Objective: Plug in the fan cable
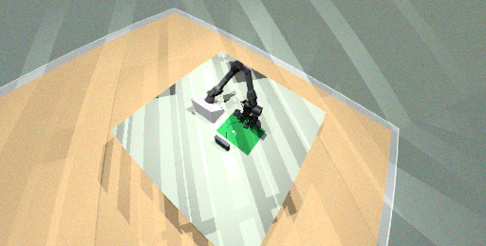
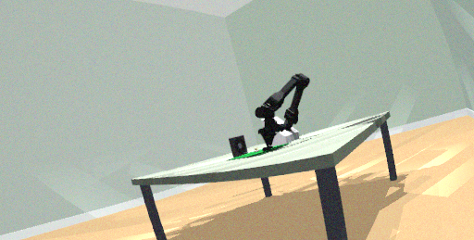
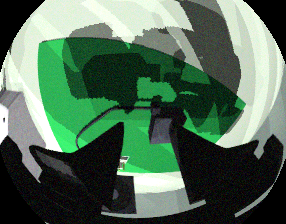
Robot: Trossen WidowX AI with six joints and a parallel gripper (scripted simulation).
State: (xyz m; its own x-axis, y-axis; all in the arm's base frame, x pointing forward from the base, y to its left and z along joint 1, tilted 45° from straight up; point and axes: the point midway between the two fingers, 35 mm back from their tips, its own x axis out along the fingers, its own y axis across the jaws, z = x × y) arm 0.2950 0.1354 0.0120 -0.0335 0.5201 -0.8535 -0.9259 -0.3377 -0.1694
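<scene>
The green board [image 1: 243,140] [image 2: 252,153] [image 3: 61,76] lies flat on the table. My gripper [image 1: 247,123] [image 2: 268,145] [image 3: 147,127] hangs low over the board's far part, pointing down. It is open around the small grey plug [image 3: 160,129], which sits between the fingertips, close to the right finger. The thin black cable [image 3: 93,127] curves away to the left over the board. A small white mark [image 3: 125,160], perhaps the fan header, shows on the board just below the left finger. The black fan [image 1: 221,141] [image 2: 238,145] stands upright at the board's near edge.
A white block [image 1: 207,108] [image 2: 285,135] sits beside the board by the arm's base. The pale table [image 1: 166,162] [image 2: 296,156] stands on a wooden floor. Dark shadows of the arm fall across the board in the wrist view.
</scene>
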